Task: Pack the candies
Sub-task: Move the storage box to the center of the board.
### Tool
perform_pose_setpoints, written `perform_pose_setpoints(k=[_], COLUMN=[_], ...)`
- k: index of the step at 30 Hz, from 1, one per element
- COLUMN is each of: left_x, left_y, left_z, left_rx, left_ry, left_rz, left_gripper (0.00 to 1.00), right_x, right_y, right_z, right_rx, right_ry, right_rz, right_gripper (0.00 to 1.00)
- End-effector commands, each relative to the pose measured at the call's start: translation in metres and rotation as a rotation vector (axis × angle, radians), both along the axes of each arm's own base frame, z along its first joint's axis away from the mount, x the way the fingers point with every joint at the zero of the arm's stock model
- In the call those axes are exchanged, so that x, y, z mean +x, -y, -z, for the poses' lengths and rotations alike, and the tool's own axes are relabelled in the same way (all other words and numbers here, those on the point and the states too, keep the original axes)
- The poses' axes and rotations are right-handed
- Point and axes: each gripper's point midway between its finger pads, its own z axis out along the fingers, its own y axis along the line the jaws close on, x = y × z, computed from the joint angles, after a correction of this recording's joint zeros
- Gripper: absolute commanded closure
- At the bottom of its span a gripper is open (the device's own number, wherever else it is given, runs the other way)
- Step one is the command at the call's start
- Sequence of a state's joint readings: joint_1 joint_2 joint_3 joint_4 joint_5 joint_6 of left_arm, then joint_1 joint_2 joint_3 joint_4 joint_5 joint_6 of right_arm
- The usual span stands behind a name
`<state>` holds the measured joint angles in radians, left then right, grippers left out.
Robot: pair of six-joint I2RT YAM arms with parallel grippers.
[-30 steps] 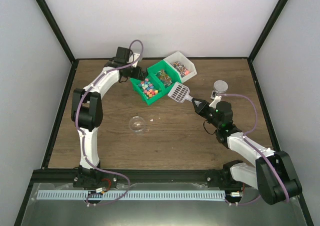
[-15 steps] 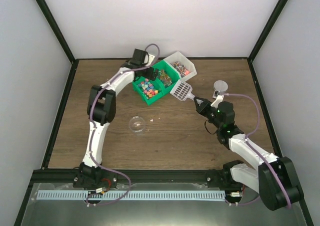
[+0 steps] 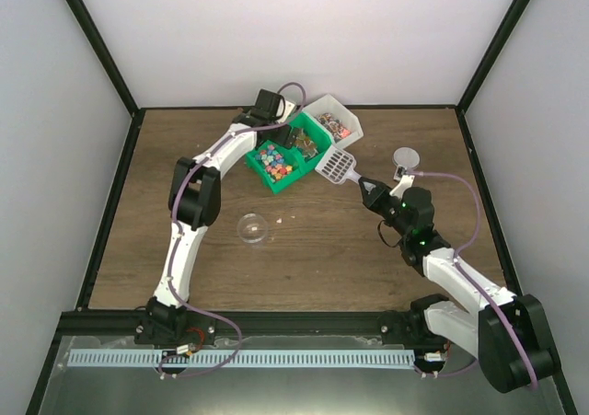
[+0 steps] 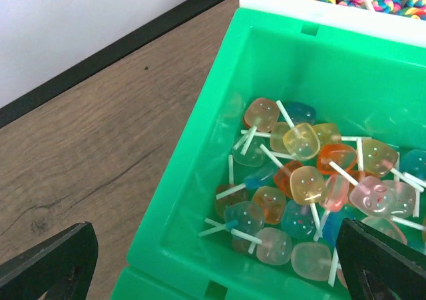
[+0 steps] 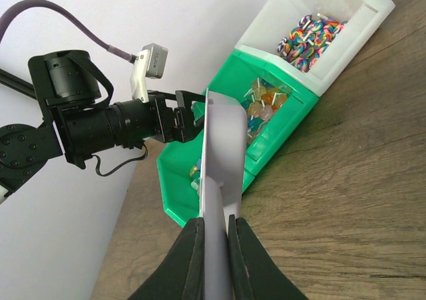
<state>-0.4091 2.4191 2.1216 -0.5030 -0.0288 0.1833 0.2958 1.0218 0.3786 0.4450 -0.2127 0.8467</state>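
Where the candies are: the candies (image 3: 274,162) are heaped in the near green bin (image 3: 262,178), at the far middle of the wooden table (image 3: 322,268). Loads of tiny bright bits: red, blue, yellow, orange.
Middle green bin: the middle green bin (image 4: 200,173) sits right behind that one, touching it. It's full of see-through square lollipops (image 4: 303,180) with little faces and white sticks.
White bin: the white bin (image 3: 336,121) is farthest and rightmost of the row, packed with rainbow swirl lollipops (image 5: 309,34).
Left gripper: the left gripper (image 4: 214,247) hovers over the left rim of the middle green bin. Jaws are spread wide with nothing between them, and only the two dark fingertips (image 4: 50,263) poke into the wrist view.
Right gripper: the right gripper (image 5: 214,247) is pinched tight on the handle of the grey scoop (image 3: 336,166), which is turned edge-on in its wrist view.
Scoop spot: its head is just right of the green bins, pointing far-left at them. Can't tell from above if it touches them.
Clear round dish: the clear round dish (image 3: 251,228) sits alone nearer the middle of the table, well apart from the bins.
Round disc: the round disc (image 3: 405,159) is right of the scoop and looks like a lid, though it's too small to be sure.
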Motion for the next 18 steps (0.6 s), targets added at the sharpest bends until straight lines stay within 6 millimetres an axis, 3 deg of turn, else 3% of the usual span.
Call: perform_pose_setpoints(k=[1,8,18], left_x=[-0.016,-0.045,-0.081], left_y=[-0.012,-0.021,-0.038], left_z=[0.032,0.058,0.071], left_rx=[0.087,0.102,0.084], left_ry=[-0.102,-0.225,-0.268], left_rz=[0.015,0.015,-0.043], left_gripper=[0.00,0.00,0.00], right_x=[0.003,0.000,-0.007], right_y=[0.000,-0.002,0.005], right_z=[-0.013,-0.011,-0.021], right_rx=[0.013,0.028,0.044], right_ry=[0.035,0.033,0.063], right_rz=[-0.003,-0.013,0.011], right_gripper=[0.99,0.99,0.99])
